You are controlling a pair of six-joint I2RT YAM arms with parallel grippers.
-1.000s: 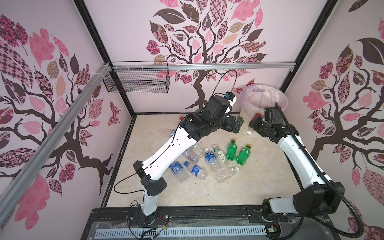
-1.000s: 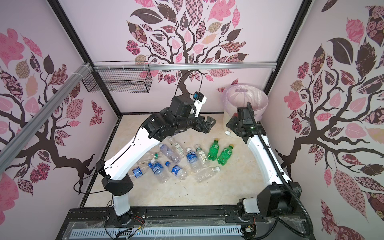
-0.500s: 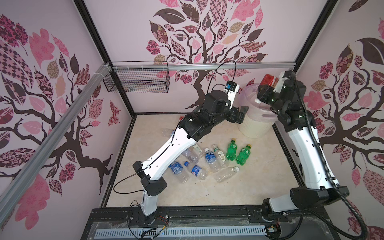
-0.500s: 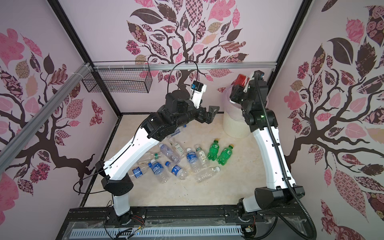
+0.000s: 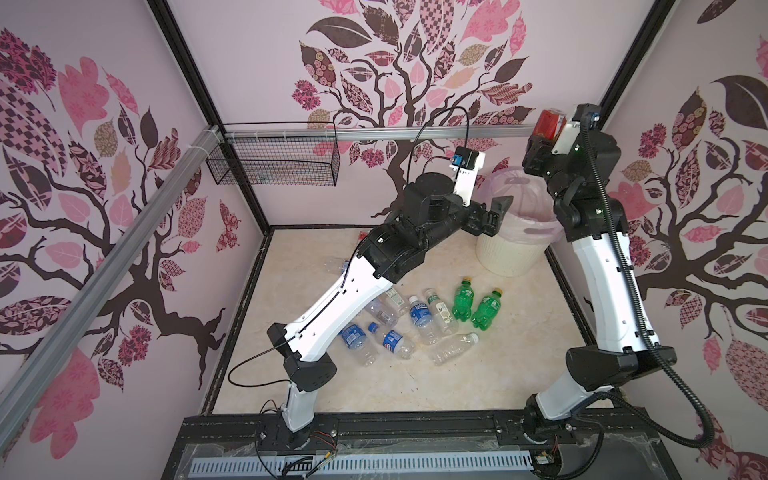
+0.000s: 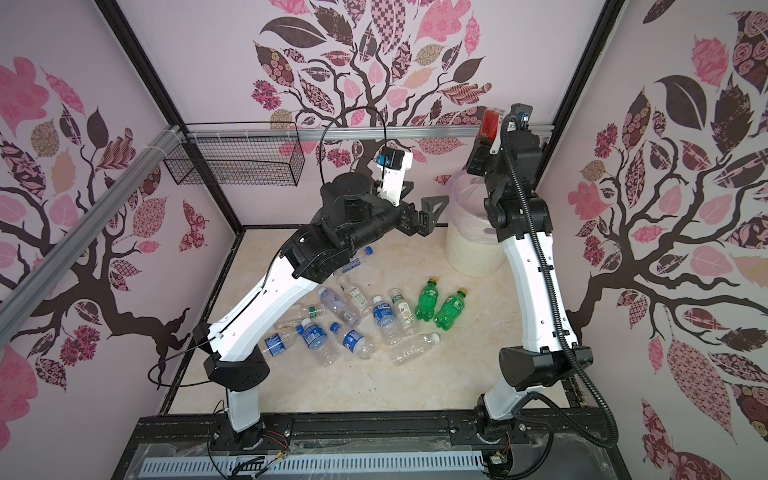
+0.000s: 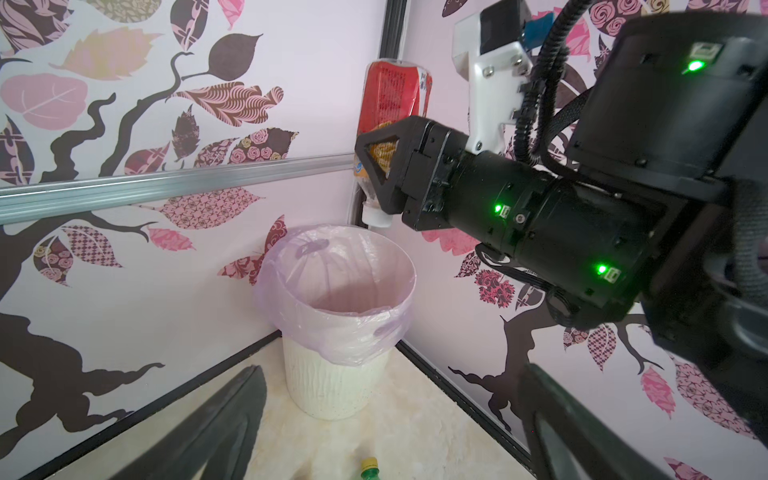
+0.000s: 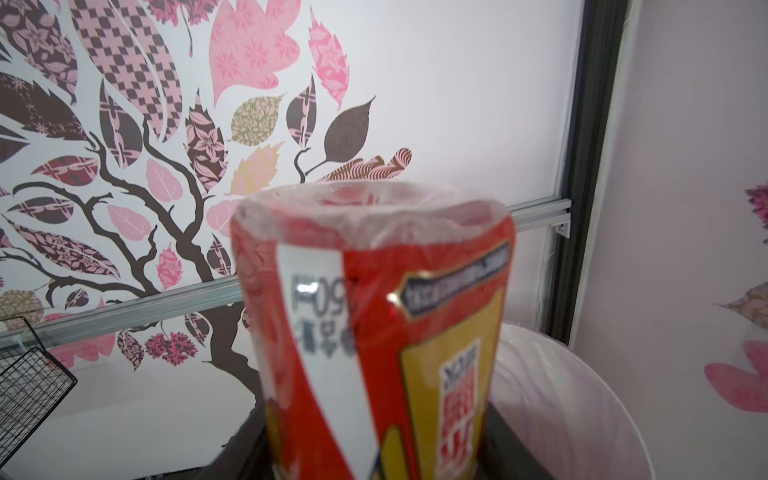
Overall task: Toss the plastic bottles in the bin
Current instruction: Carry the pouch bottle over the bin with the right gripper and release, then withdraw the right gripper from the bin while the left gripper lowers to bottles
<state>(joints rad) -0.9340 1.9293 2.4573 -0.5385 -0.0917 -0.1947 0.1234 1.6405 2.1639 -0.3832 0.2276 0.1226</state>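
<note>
My right gripper (image 7: 380, 166): jaws clamped on a red-labelled bottle (image 7: 392, 95), cap down, above the bin (image 7: 332, 374); my left gripper (image 5: 496, 212): jaws spread wide, holding nothing, beside the bin.

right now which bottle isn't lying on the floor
The red-labelled bottle, held cap-down in the right gripper, higher than the rim of the bin. All the other bottles, the clear ones and two green, lie on the floor.

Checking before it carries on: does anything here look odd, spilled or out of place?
Only one thing: the red-labelled bottle in the right gripper hangs upside down, white cap downward, high above the bin. The other bottles lie scattered on the floor; no spill shows.
</note>
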